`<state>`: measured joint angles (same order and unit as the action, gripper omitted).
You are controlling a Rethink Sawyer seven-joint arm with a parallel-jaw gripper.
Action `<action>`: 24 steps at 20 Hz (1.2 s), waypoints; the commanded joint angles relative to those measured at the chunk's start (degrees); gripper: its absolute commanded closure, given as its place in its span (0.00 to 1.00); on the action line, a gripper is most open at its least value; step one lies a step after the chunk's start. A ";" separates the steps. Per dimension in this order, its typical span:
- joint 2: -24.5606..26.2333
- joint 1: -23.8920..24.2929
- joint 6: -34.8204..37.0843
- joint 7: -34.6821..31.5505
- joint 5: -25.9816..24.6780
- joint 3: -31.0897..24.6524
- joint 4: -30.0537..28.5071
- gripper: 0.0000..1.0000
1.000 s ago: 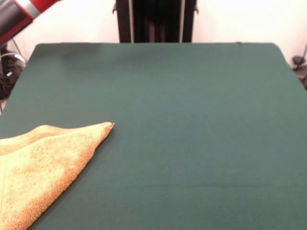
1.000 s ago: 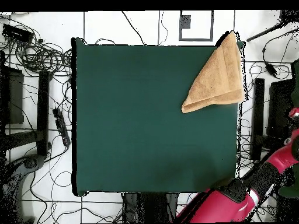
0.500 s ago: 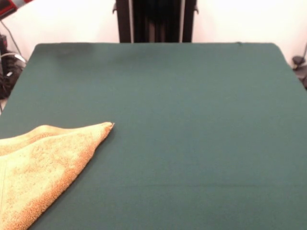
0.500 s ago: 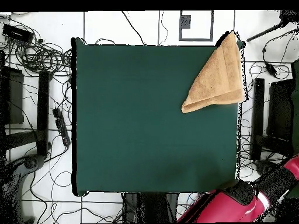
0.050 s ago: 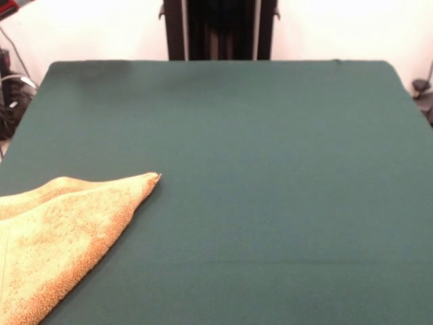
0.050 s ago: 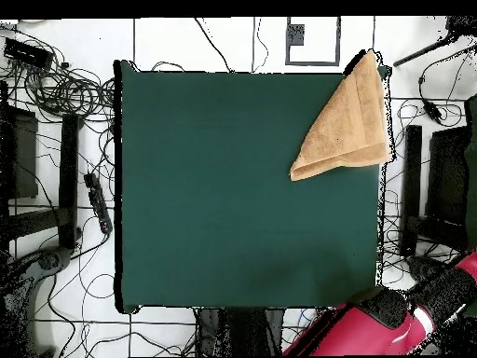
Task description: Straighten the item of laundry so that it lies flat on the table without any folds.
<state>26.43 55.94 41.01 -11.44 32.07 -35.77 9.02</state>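
The item of laundry [image 5: 57,233] is an orange-yellow terry towel folded over into a pointed, triangular shape. In the front view it lies at the near left of the dark green table [image 5: 270,169], its tip pointing toward the middle. Seen from overhead, the towel [image 6: 347,121] occupies the top right corner of the table [image 6: 224,196], with one edge hanging past the table's right side. Only the red arm [image 6: 373,326] shows, off the table at the bottom right of the overhead view. The gripper is out of sight in both views.
Cables and black equipment [image 6: 56,112] cover the white floor around the table in the overhead view. A black stand [image 5: 220,30] rises behind the far edge of the table in the front view.
The red arm has drawn further away from the table: it has drawn back into the front view's top left corner and shifted toward the right edge in the overhead view. The towel has not moved.
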 commanded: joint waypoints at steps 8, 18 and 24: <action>8.83 -9.42 13.08 -8.72 0.91 -1.43 5.80 1.00; 10.27 -9.90 8.94 -7.06 2.82 -3.95 5.40 1.00; 9.87 -9.18 8.91 -5.96 2.65 -3.43 3.81 1.00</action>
<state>32.70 48.73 45.91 -11.44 32.99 -35.67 19.45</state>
